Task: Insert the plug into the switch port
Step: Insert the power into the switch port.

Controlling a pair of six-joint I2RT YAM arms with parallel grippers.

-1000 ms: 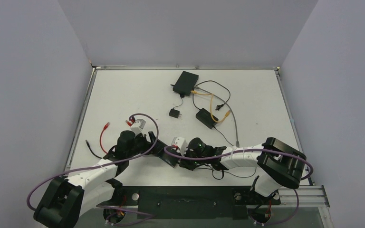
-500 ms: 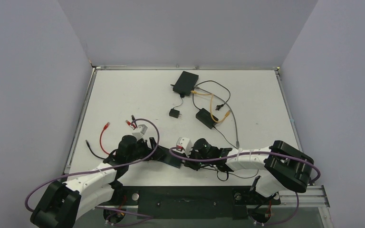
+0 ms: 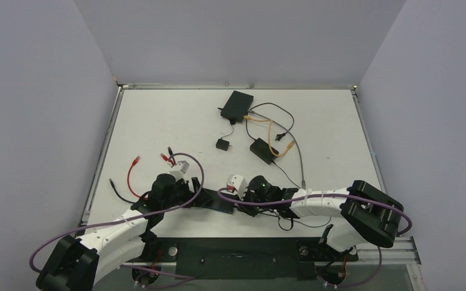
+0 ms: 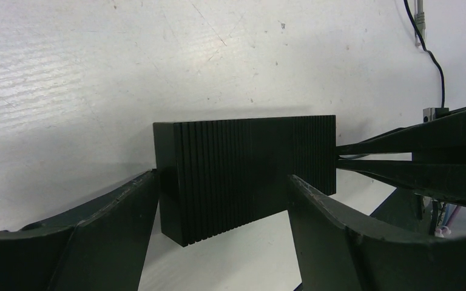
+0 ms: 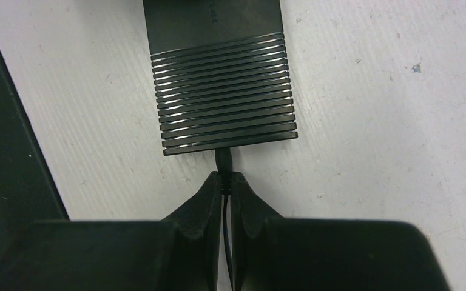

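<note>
We have the black ribbed switch box [image 4: 249, 157] between the open fingers of our left pincer [image 4: 222, 177]; the right pincer [image 5: 224, 179], pinched on the thin black plug [image 5: 222, 159] at the box's end, should push straight.

Robot lab; walled white table [image 3: 158, 115]

Showing white table [image 3: 158, 121], scuffed and speckled. Lying at far centre: black box [image 3: 237, 104], with what is apparently a small black adapter [image 3: 222, 144] just nearer. Resting right of that: black brick [image 3: 261, 150], orange cable [image 3: 272, 134] looping beside it, grey cable [image 3: 301, 163] trailing nearward. Lying at left: red cable [image 3: 129, 174], black cable [image 3: 116, 191]. Sitting flat near front edge: ribbed black switch [image 4: 249, 170].
</note>
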